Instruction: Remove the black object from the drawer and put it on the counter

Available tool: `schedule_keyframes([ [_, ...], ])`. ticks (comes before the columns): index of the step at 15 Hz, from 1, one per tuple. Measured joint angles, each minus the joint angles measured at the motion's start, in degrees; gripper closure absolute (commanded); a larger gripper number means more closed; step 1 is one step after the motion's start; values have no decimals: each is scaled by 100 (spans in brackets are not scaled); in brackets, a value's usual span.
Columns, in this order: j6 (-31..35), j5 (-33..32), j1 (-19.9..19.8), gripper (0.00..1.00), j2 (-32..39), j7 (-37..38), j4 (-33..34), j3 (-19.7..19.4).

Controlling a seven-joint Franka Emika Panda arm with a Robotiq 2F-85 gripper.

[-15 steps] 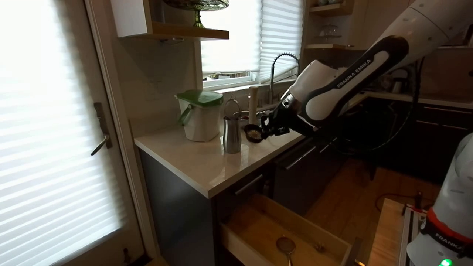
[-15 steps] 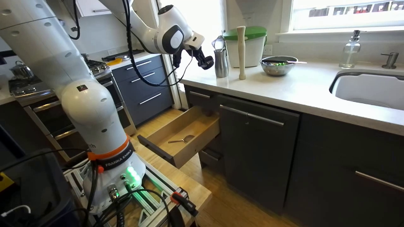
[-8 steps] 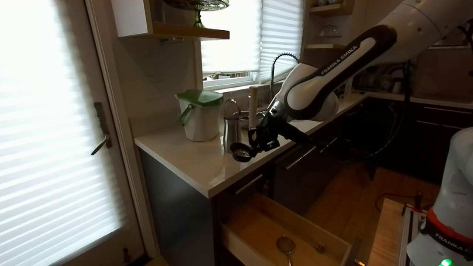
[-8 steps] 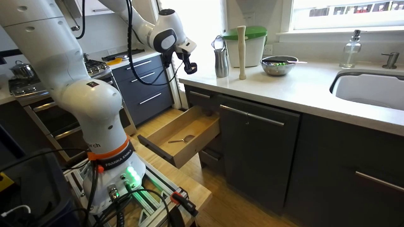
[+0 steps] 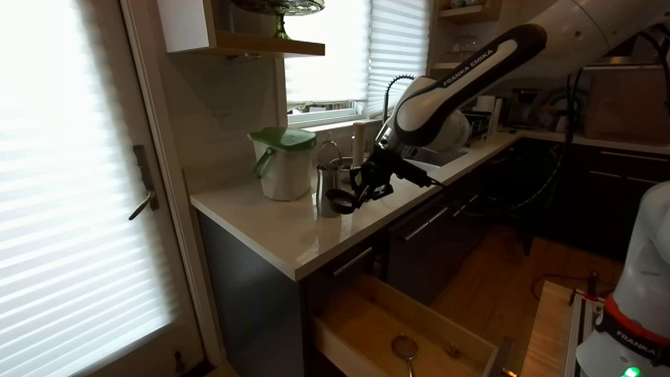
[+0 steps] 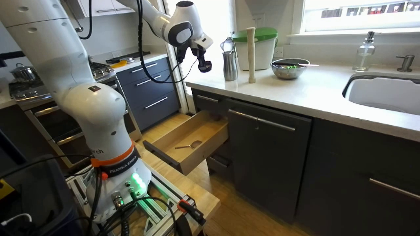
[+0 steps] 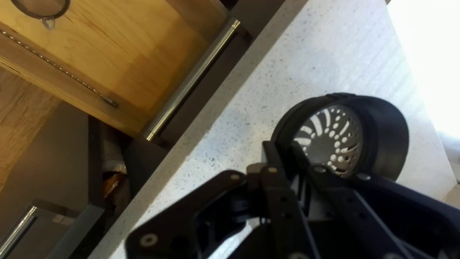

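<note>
The long pale surface [image 6: 323,88] is where this should end up, and under its left end, in an exterior view, the drawer [image 6: 205,150] is pulled out toward the near side. My tool [image 7: 285,153] is clamped on one edge of the black object [image 7: 323,145], which hangs over the left end of the surface, pretty sure not touching it. So the getting-it-out part looks done imo; lowering it and letting go are still to do.

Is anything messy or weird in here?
Yes: in the wrist view, the dark cabinet front beside the open drawer seems ajar, with something orange-brown in the gap. Closed fronts usually sit flush. I see nothing spilled.
</note>
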Motion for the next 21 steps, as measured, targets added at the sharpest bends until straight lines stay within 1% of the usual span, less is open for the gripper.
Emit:
schedule_keyframes([
  [2,0,0,0,97,19,60,0,3],
  [4,1,-122,-4,97,96,553,40,12],
  [8,-68,-1251,23,97,389,2154,389,119],
  [11,-636,-2053,125,97,605,3172,833,165],
  [13,-1049,-2395,213,97,757,3654,1168,174],
  [14,-1190,-2490,257,97,840,3822,1329,174],
  [16,-1297,-2493,320,97,1034,3923,1606,174],
  [21,-1296,-2234,359,97,1724,3939,2089,168],
])
